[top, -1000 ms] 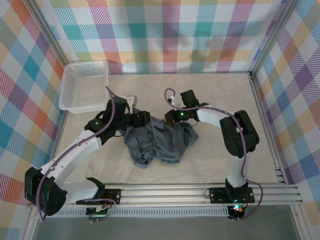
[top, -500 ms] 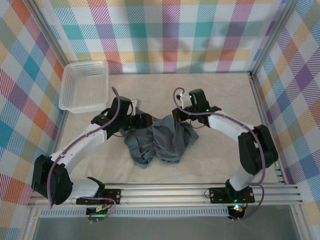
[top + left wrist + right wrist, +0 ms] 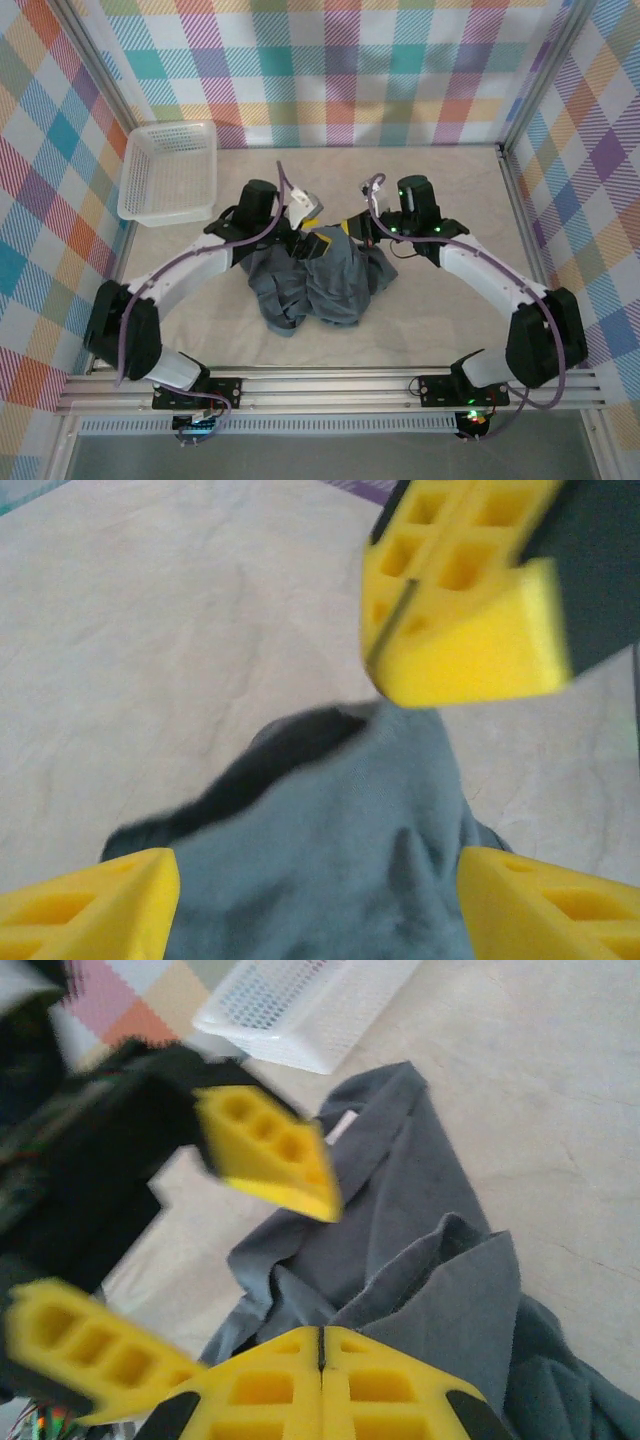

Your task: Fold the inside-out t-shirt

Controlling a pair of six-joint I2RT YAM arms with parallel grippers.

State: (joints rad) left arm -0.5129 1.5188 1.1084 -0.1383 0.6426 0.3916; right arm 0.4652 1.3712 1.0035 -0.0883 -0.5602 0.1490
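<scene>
Over the last second the left arm has swung inward and the right arm has drawn outward to the right; the left fingers point(image 3: 90, 905), which were working at the left edge of the cloth, now sit at the top centre of the heap, just beside the right fingers point(image 3: 260, 1390). The right arm's elbow has swept out toward the lower right of the overhead view, while its wrist has stayed over the heap's upper edge.

The t-shirt point(image 3: 315, 290) has hardly altered; it lies as a crumpled dark slate-grey mound in the middle of the desk point(image 3: 450, 180), well apart from the white mesh basket point(image 3: 128, 185) in the upper left, and no part of it is spread flat.

The right fingers are clenched tight, pad against pad; in the left wrist view a peak of cloth rises to their tip, so they appear to be pinching a fold of the t-shirt and lifting it slightly. The left fingers are spread wide and released, one on each side of that raised fold, gripping nothing.

Read together, this looks like the setting-up of a second hold: one arm offers a ridge of cloth, the other has come round to take it nearby. Folding proper has not begun; the garment must first be drawn open and flattened, and a hold on too many layers would only drag the whole bundle.
</scene>
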